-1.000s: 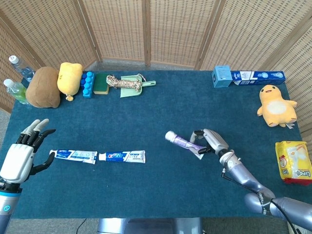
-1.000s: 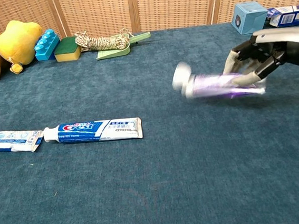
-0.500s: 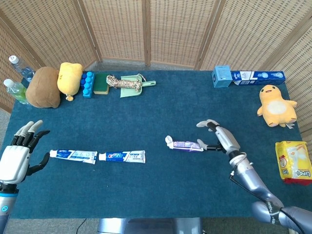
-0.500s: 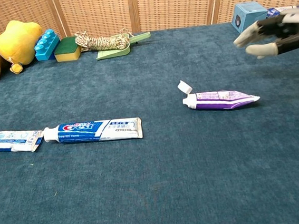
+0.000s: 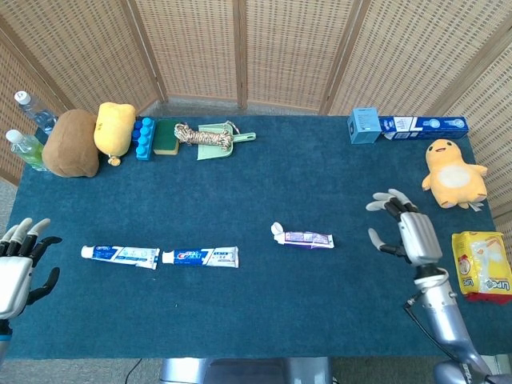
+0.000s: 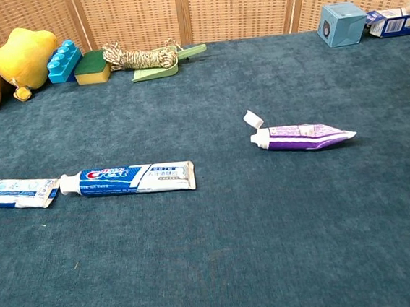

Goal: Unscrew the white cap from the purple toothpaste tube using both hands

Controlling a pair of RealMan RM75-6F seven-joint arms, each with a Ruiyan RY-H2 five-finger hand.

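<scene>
From the head view, your table [image 5: 256, 312] carries a back row at the left: two bottles [image 5: 26, 144], a brown plush [image 5: 70, 144], a yellow plush [image 5: 114, 128], blue blocks [image 5: 143, 138], a sponge [image 5: 166, 137] and a rope bundle [image 5: 197, 135] lying on a green dustpan [image 5: 224, 142]. At the far right corner sit a blue box [image 5: 363, 125] and a toothpaste carton [image 5: 422, 126], with a yellow duck toy [image 5: 452, 174] in front of them and a yellow packet [image 5: 482, 266] at the right edge. Two blue-and-white toothpaste tubes [image 5: 160, 256] lie end to end on the left half of the cloth. Nothing stands between your right hand and the purple toothpaste tube [image 5: 308, 238], which lies flat near the middle. Your right hand [image 5: 410, 234] hovers beside it to the right, apart from it, fingers spread and holding nothing. Your left hand [image 5: 18, 268] is at the left edge, well apart, fingers spread too — empty.

From the chest view only a fingertip of your right hand shows, at the upper right edge. The purple toothpaste tube [image 6: 306, 136] lies flat, cap end pointing left. Its white cap [image 6: 254, 120] is flipped up and tilted — still joined at the nozzle, as far as you can tell.
</scene>
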